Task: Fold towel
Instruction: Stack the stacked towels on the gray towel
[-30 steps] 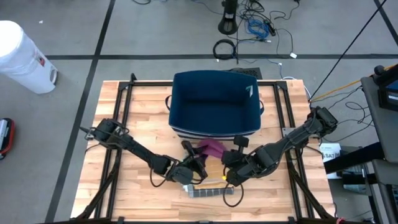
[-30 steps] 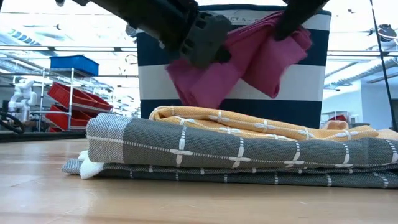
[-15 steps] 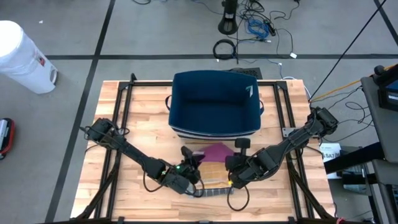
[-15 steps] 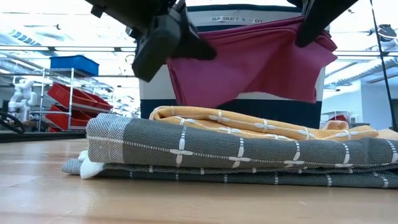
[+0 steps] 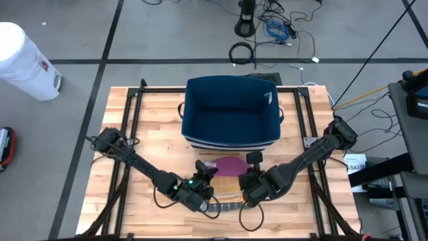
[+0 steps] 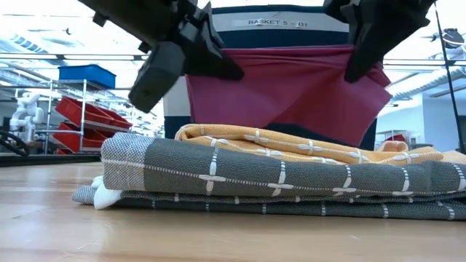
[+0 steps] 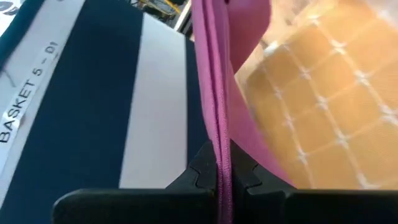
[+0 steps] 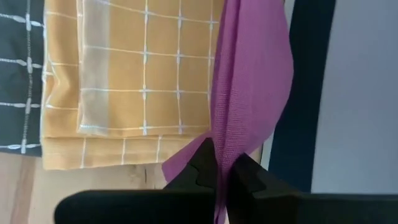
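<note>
Above the folded yellow checked cloth and grey checked cloth, left pincer and right pincer each pinch an upper edge of the magenta fabric towel, hanging stretched between them before the navy-and-white striped basket.

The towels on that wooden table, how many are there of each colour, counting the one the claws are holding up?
Magenta plain cloth towel, held up between both claws: 1
Yellow checked folded towel, on top of the stack: 1
Grey checked folded towel, under the yellow one: 1
Total: 3 towels
</note>
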